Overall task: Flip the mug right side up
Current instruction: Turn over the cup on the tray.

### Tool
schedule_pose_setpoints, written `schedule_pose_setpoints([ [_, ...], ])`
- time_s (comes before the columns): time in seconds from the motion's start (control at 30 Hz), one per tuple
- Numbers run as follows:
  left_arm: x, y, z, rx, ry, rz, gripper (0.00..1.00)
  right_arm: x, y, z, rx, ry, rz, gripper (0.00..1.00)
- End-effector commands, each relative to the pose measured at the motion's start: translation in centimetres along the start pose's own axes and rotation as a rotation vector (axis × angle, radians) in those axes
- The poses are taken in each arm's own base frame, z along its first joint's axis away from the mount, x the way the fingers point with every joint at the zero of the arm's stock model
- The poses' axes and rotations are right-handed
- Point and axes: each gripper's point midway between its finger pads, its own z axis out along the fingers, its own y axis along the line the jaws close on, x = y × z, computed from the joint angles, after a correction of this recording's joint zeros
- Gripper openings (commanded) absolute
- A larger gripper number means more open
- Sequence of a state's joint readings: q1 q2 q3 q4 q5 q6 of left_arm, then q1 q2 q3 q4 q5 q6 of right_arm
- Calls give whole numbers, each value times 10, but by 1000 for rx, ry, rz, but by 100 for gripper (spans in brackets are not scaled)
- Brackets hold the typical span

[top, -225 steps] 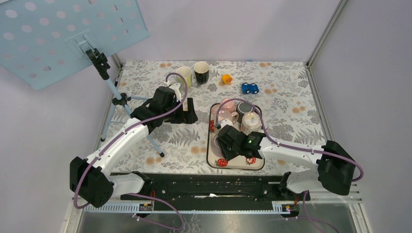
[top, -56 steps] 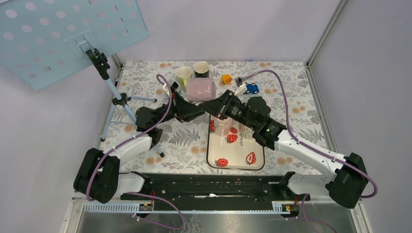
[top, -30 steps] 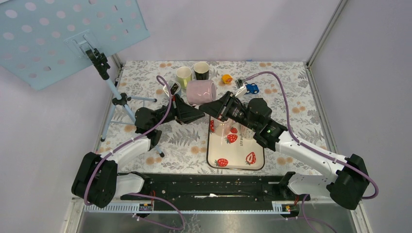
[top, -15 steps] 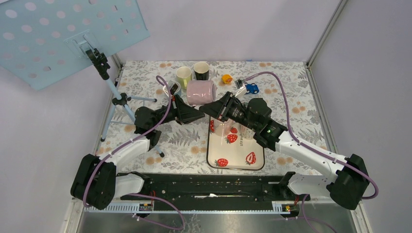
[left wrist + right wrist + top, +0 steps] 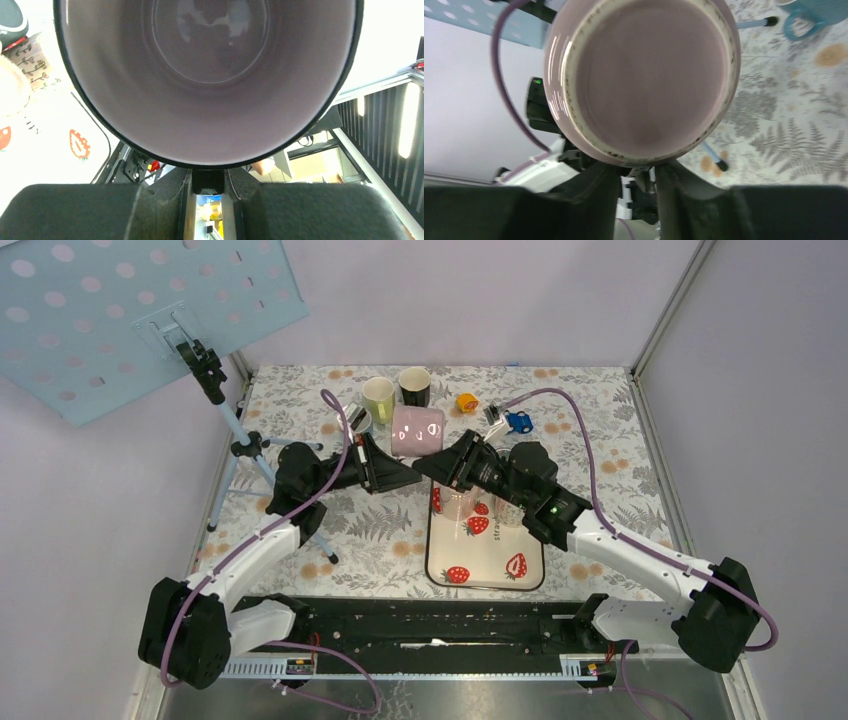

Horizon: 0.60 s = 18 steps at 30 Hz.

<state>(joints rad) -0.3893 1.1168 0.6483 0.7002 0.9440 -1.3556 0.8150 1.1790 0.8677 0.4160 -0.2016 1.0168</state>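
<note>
The pink mug [image 5: 417, 430] hangs in the air over the back of the table, between my two grippers. In the left wrist view its open mouth [image 5: 210, 75] faces the camera, and my left gripper [image 5: 208, 200] is shut on the dark handle just below the rim. In the right wrist view I see the mug's unglazed base [image 5: 644, 80]. My right gripper [image 5: 640, 185] sits right beside it with its jaws slightly parted and a gap between them. From above, the left gripper [image 5: 400, 473] and right gripper [image 5: 428, 468] meet beside the mug.
A strawberry tray [image 5: 485, 570] lies under the right arm with a pink mug [image 5: 458, 502] on it. A pale green mug [image 5: 378, 395], a black mug [image 5: 415, 385], an orange toy [image 5: 466, 401] and a blue toy car [image 5: 517, 421] stand at the back. A tripod [image 5: 240, 440] stands at the left.
The right gripper's jaws have parted from the mug. The left arm has swung the mug round slightly, so shiny reflections on its side now show from above.
</note>
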Motion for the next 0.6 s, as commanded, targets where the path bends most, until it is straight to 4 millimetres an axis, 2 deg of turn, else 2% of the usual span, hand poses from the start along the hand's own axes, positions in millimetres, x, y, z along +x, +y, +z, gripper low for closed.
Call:
schedule_pose_setpoints([
  [0.0,-18,1,2,-33,-65,73,0,6,11,-6,-57,31,-77,45],
  [0.13,-19,3,3,-44,-62,74,0,6,7,-8,-41,28,-85,59],
  [0.37,-22,11,3,-103,-69,87,0,6,1,-13,-6,26,-107,72],
  [0.43,-24,13,2,-121,-71,98,0,6,-4,-17,18,24,-119,80],
  [0.5,-26,16,2,-152,-77,115,0,6,-10,-22,41,15,-131,95],
  [0.57,-29,21,1,-189,-81,128,0,6,-15,-28,70,12,-147,100],
])
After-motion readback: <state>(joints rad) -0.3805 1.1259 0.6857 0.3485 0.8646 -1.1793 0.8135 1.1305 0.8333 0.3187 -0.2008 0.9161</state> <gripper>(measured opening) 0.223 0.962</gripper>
